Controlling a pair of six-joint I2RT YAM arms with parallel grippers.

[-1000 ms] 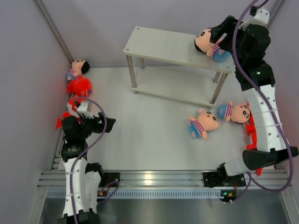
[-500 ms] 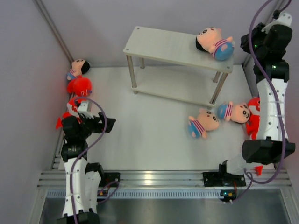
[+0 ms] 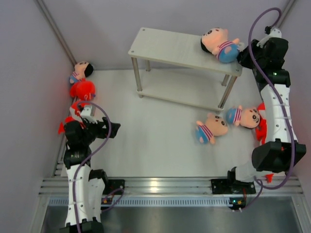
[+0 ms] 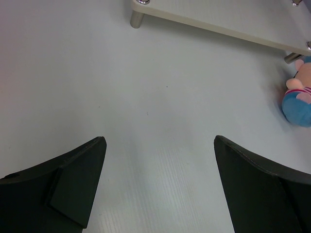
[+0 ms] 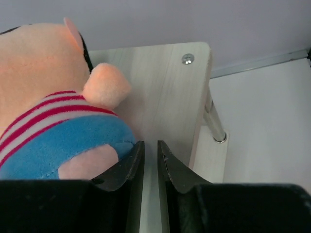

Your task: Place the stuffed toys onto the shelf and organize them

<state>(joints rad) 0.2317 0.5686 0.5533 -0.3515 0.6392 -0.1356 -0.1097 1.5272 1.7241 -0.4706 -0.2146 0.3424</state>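
One peach doll (image 3: 219,43) (image 5: 48,97) lies on the right end of the shelf's (image 3: 170,48) (image 5: 165,87) top board. My right gripper (image 3: 241,56) (image 5: 150,143) is just beside its blue bottom, jaws nearly together with nothing between them; the left finger brushes the plush. Two more dolls (image 3: 212,128) (image 3: 245,116) lie on the table in front of the shelf, and a red shark (image 3: 261,127) is partly hidden behind the right arm. At the left wall lie a doll (image 3: 81,71) and a red shark (image 3: 82,89). My left gripper (image 3: 104,128) (image 4: 160,141) hovers open over bare table.
More red plush (image 3: 65,124) shows behind the left arm. The left wrist view shows a shelf leg (image 4: 137,18) and the blue bottom of a floor doll (image 4: 299,94) at the right edge. Grey walls close in both sides, and a metal rail (image 3: 160,187) runs along the near edge.
My right gripper let go of the doll on the top board, drew back to the right, then returned beside it with its jaws closing. The doll shifted slightly. The left arm stayed still.
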